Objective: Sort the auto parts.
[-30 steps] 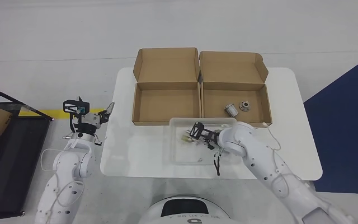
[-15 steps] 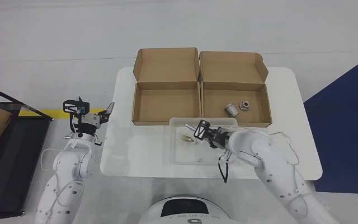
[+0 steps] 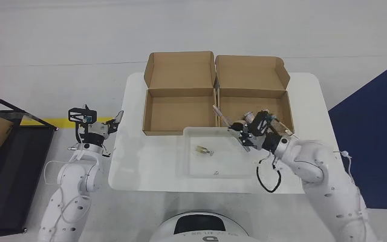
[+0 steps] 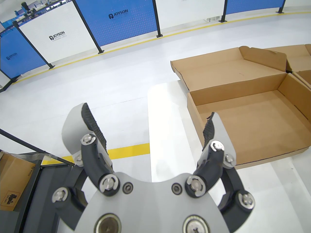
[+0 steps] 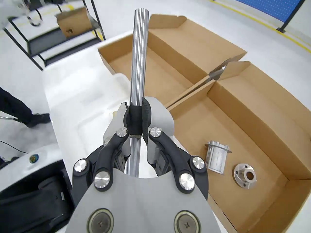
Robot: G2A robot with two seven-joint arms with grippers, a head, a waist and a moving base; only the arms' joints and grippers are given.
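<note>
Our right gripper (image 5: 136, 112) is pinched shut around a long polished steel rod (image 5: 139, 49), gripping it near the middle of the shaft so that a long part sticks out on both sides of the fingers. A second ago this gripper was down in the shallow white plastic tray (image 3: 188, 163) at the near middle of the white table (image 3: 151, 163). It has since lifted clear and swung right and far, so the pick is done and we judge the carry to be under way.

Nearest to us, the tray still holds a small brass-toned part (image 3: 204, 150), so more sorting remains. At the near left, off the table edge, our left gripper (image 4: 148, 120) hangs spread and empty, unmoved over the same second.

Farther back, the rod now hovers over the near left corner of the right-hand open cardboard box (image 3: 284, 124), one end reaching the wall shared with the left-hand open cardboard box (image 3: 179, 112). The right box already holds a ribbed silver flanged sleeve (image 5: 217, 156) and a round silver flange disc (image 5: 244, 174). We cannot yet tell which box the rod is bound for.
</note>
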